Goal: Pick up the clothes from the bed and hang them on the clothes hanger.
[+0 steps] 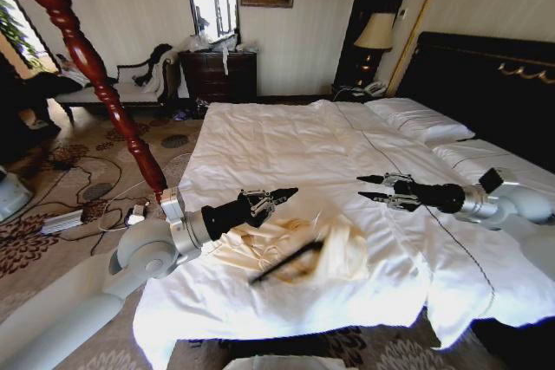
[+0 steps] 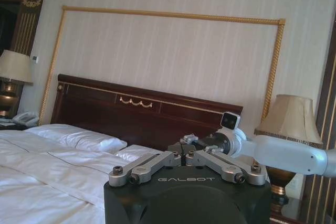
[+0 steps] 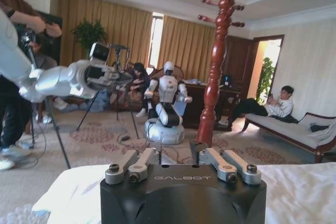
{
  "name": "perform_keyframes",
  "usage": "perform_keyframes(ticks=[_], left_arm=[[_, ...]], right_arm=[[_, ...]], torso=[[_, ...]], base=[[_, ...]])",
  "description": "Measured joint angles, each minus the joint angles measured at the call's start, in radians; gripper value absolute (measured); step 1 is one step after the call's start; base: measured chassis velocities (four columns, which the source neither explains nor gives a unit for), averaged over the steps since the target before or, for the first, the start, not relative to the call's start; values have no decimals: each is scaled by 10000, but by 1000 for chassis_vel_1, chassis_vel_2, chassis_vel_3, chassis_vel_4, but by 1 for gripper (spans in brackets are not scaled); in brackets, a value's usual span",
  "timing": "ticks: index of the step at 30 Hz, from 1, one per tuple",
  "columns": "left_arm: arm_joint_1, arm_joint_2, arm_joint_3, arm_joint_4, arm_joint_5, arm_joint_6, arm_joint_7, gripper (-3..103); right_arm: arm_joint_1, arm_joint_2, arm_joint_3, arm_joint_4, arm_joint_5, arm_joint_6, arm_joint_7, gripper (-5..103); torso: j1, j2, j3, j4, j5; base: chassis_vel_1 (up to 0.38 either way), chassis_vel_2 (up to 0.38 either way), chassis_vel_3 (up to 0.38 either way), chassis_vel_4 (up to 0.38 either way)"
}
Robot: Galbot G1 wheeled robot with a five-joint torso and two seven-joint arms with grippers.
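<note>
The pale cream-yellow, thin-fabric garment [image 1: 334, 249] lies crumpled on the white duvet of the very wide bed [image 1: 286, 153], close to the bed's foot edge, at about six o'clock in the head view. Across it, toward its seven o'clock side, moves the slim black triangular clothes hanger [image 1: 286, 263], one dark bar slanting over the cloth; its hook cannot be made out.

The left tool [image 1: 284, 194] hovers high above the garment, its dark fingers pressed together to a point aimed toward three o'clock, holding nothing. The left arm reaches in from the eight o'clock corner of the head view.

The right tool [image 1: 373, 190] hangs over the bare duvet at about two o'clock from the garment, apart from it, its two dark fingers spread and empty, pointing toward nine o'clock. In the left wrist view the right tool [image 2: 191, 141] appears beyond the left arm's own black housing, in front of the dark headboard with gold trim [image 2: 142, 106].

The tall red-brown turned-wood coat stand [image 1: 91, 71] rises from the patterned carpet beside the bed, at ten o'clock from the garment. White pillows [image 1: 421, 120] lie by the headboard at two to three o'clock.
</note>
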State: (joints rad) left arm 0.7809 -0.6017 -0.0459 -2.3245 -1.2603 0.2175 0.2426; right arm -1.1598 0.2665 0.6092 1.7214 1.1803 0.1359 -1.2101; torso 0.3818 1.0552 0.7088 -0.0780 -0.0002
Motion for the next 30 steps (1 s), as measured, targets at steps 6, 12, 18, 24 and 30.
perform_keyframes(ticks=[6, 12, 18, 24, 30], left_arm=[[965, -284, -382, 789, 765, -134, -828, 0], [2449, -968, -864, 2324, 2462, -462, -1587, 0], [2893, -1590, -813, 3483, 3482, -539, -3822, 7], [3666, -1758, -1232, 3725, 4753, -750, -5667, 33], [4886, -2187, -2053, 3982, 5941, -812, -6299, 55]], right_arm=[[-687, 620, -26, 118, -739, 464, 1023, 10], [-1819, 1281, -54, 494, -2056, 715, 3443, 31], [-3195, 1680, -270, 1226, -3339, 187, 5306, 52], [-3083, 1796, -1000, 1197, -4652, -1170, 5252, 74], [-2366, 1783, -1652, 382, -5141, -1664, 4823, 95]], torso=[[0, 0, 0, -3, 4], [0, -1, 0, 6, 0], [0, 0, 0, -3, 3], [-1, 0, 0, 1, 1], [0, 0, 0, 3, 0]], base=[[0, 0, 0, 0], [0, 0, 0, 0], [0, 0, 0, 0], [0, 0, 0, 0], [0, 0, 0, 0]])
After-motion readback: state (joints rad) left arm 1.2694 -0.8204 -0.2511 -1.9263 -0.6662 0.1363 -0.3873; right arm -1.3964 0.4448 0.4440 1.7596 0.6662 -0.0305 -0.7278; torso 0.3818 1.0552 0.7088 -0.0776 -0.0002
